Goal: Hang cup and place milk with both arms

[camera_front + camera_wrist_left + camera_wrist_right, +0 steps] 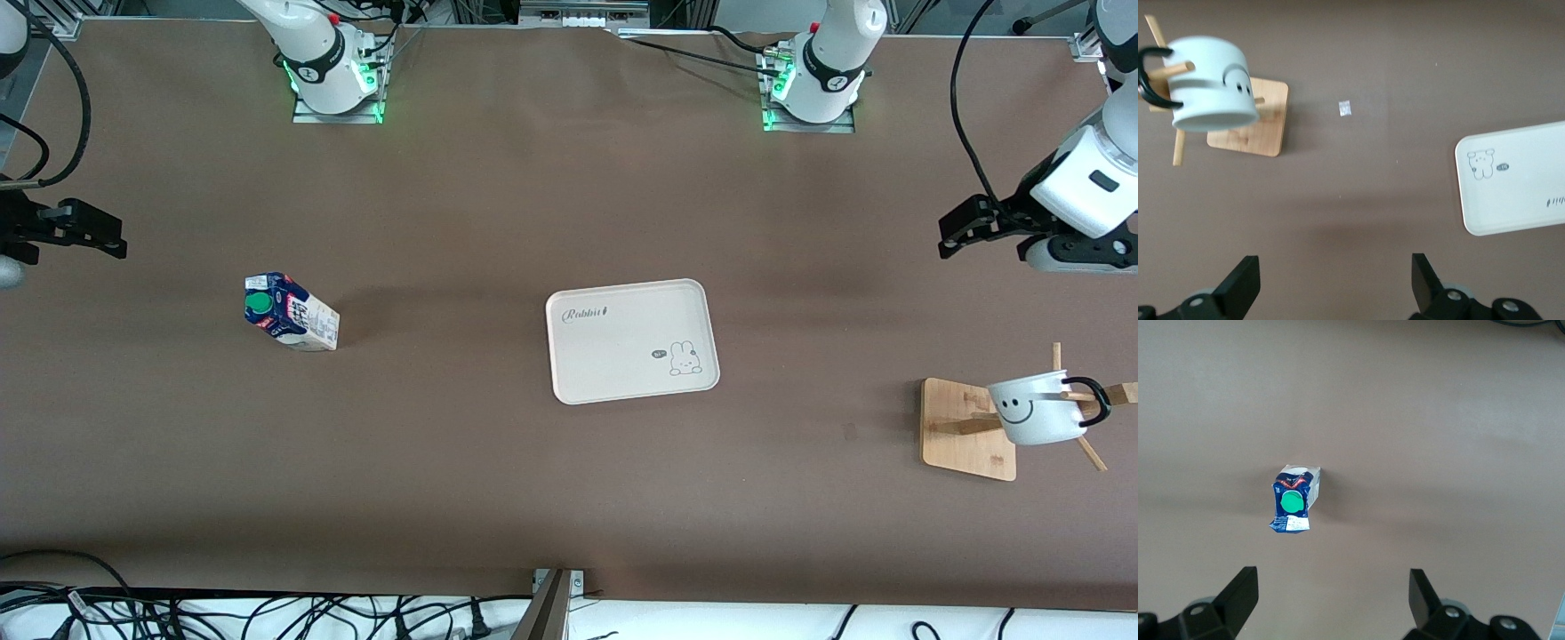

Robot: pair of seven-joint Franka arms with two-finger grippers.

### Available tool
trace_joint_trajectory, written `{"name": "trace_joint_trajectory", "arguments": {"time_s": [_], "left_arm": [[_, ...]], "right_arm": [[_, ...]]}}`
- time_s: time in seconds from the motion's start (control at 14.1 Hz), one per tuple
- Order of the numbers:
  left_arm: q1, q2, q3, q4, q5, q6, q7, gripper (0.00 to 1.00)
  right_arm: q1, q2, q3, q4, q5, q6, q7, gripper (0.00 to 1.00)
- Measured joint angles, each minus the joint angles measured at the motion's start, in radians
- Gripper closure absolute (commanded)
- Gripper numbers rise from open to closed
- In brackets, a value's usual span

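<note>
Right gripper (1330, 597) and left gripper (1335, 280) both spread apart, empty; cup (1036, 409) hangs on rack (969, 430), milk (292, 313) center-left could tip if pinched off-centre

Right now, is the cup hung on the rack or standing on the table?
Hung. The cup is off the table, its black handle hooked over a wooden peg of the rack. Neither gripper touches it.

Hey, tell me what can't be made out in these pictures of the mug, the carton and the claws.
- Cup: which peg of the wooden rack carries its handle is hidden by its body, front view.
- Milk: side print too small to read.
- Right claw: arm cut off by the front view's edge.
- Left claw: upper parts cut off by the picture's edge, left wrist view.
</note>
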Motion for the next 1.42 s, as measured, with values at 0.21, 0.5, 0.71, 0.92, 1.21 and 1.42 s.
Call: {"name": "trace_joint_trajectory", "arguments": {"time_s": [0.21, 0.5, 0.71, 0.92, 1.21, 1.42], "left_arm": [[0.003, 0.000, 0.006, 0.017, 0.000, 0.009, 0.000, 0.00], [0.002, 0.003, 0.007, 0.020, 0.000, 0.009, 0.000, 0.00], [0.001, 0.005, 0.006, 0.024, 0.000, 0.009, 0.000, 0.00], [0.000, 0.007, 0.005, 0.024, 0.000, -0.005, -0.001, 0.00], [0.001, 0.007, 0.006, 0.027, 0.000, -0.023, -0.001, 0.00], [0.001, 0.007, 0.006, 0.027, 0.000, -0.032, -0.001, 0.00]], "right_arm": [[0.000, 0.000, -0.018, -0.005, 0.003, -0.005, 0.000, 0.00], [0.000, 0.001, -0.020, -0.006, 0.004, -0.027, 0.000, 0.00], [0.000, 0.001, -0.020, 0.001, 0.004, -0.105, 0.000, 0.00], [-0.004, 0.001, -0.026, 0.002, 0.004, -0.130, 0.000, 0.00], [-0.008, 0.001, -0.030, 0.002, 0.005, -0.131, 0.000, 0.00], [-0.008, 0.001, -0.030, 0.002, 0.005, -0.131, 0.000, 0.00]]}}
